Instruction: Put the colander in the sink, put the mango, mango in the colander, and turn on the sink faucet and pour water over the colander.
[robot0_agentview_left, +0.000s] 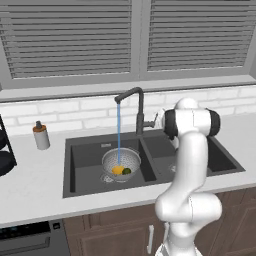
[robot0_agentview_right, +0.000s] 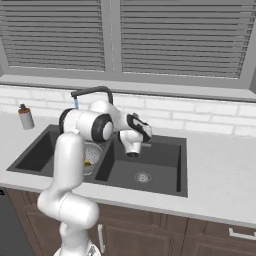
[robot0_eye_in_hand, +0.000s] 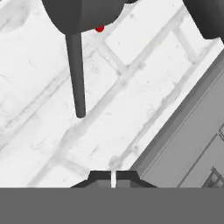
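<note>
The dark sink (robot0_agentview_left: 80, 187) holds the silvery colander (robot0_agentview_left: 121, 159) in its left basin. A yellow mango (robot0_agentview_left: 117, 170) and a greenish mango (robot0_agentview_left: 127, 171) lie inside the colander. From the hooked spout of the faucet (robot0_agentview_left: 138, 107), a thin blue stream of water (robot0_agentview_left: 119, 132) falls straight into the colander. My gripper (robot0_eye_in_hand: 113, 178) is shut with nothing held, just right of the faucet's base, facing the tiled wall. The faucet's thin lever (robot0_eye_in_hand: 76, 74) hangs a little ahead of the fingertips. In the right base view my arm hides most of the colander (robot0_agentview_right: 93, 150).
A small grey bottle with a brown top (robot0_agentview_left: 41, 135) stands on the counter left of the sink. A dark rack (robot0_agentview_left: 5, 152) sits at the far left edge. The right basin has a round drain (robot0_agentview_right: 142, 176). White brick wall and a window sill run behind.
</note>
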